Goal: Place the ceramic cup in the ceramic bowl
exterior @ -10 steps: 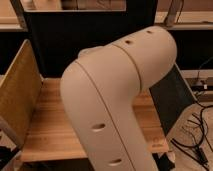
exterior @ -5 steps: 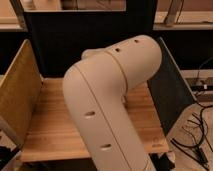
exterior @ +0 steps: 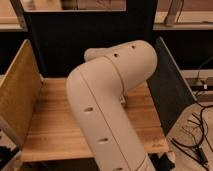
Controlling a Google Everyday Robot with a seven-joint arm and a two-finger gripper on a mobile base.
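Observation:
My cream-white arm (exterior: 107,100) fills the middle of the camera view, bent at the elbow over the wooden table (exterior: 50,125). The gripper is hidden behind the arm, out of sight. The ceramic cup and the ceramic bowl are both hidden or out of view; neither shows on the visible part of the table.
The table is boxed in by a tan panel (exterior: 17,92) on the left, a dark panel (exterior: 75,42) at the back and a dark panel (exterior: 167,90) on the right. Cables (exterior: 197,137) lie on the floor at the right.
The arm has swung back, its elbow moving farther from the camera. More of the table's left side shows now.

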